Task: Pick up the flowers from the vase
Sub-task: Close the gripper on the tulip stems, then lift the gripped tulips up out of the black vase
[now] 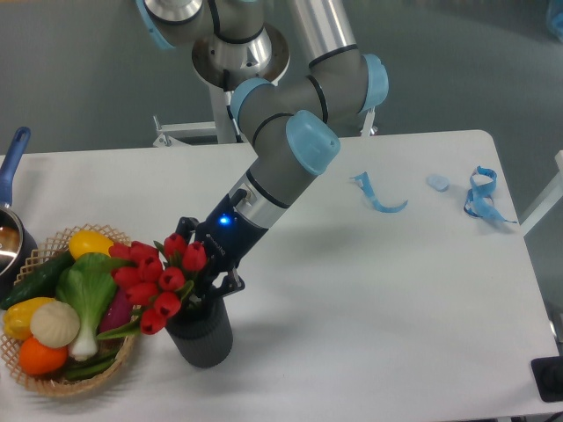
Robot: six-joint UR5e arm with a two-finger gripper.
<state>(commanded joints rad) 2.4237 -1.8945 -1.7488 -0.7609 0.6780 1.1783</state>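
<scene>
One arm (281, 167) reaches down from the top of the view toward seven o'clock, ending in a black gripper (204, 268) with a small blue light on its wrist. The gripper sits right at the bunch of flowers (158, 277), its fingers on either side of the stems just above the mouth of the vase (201, 332). It looks closed around the stems, though the red buds and leaves hide the fingertips, so a firm grasp cannot be confirmed from this angle.

The flowers are red tulip buds with green leaves, leaning out of the vase toward ten o'clock, their heads hanging over the edge of a wicker basket (53, 383). The dark grey vase stands upright on the white table (369, 334), near the front edge, just at three o'clock of the basket and touching or nearly touching it.

The basket holds vegetables: a yellow pepper (91, 243), a leafy green (86, 294), a white garlic bulb (54, 323), an orange fruit (42, 356) and a dark cucumber (35, 280). At eleven o'clock of the basket, a pot with a blue handle (10, 167) is cut off by the frame. Toward two o'clock of the vase, well apart, lie blue ribbon scraps (380, 195) and a blue looped strap (482, 193).
</scene>
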